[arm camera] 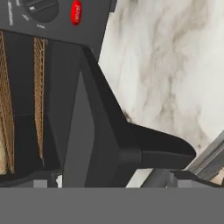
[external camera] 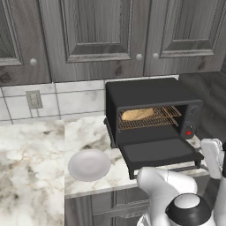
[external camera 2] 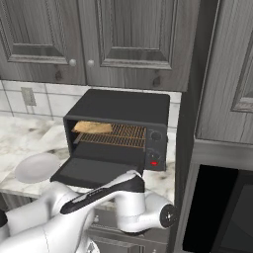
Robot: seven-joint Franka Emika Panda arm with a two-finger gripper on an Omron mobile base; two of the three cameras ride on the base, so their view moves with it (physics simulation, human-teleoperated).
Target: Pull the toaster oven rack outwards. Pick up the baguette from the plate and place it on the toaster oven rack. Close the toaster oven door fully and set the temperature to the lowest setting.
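My gripper (arm camera: 116,183) sits low beside the open toaster oven door (external camera: 159,150), its tips barely visible, so I cannot tell whether it is apart or together. My arm bends low before the tabletop (external camera: 26,176). The toaster oven (external camera: 150,95) holds its toaster oven rack (external camera: 165,117), bearing the baguette (external camera: 137,114). The plate (external camera: 88,165) lies bare. A red button (arm camera: 76,12) carries the word "cancel".

Red button (arm camera: 76,12) on toaster oven (arm camera: 52,65) reads "cancel"; dial txt illegible.
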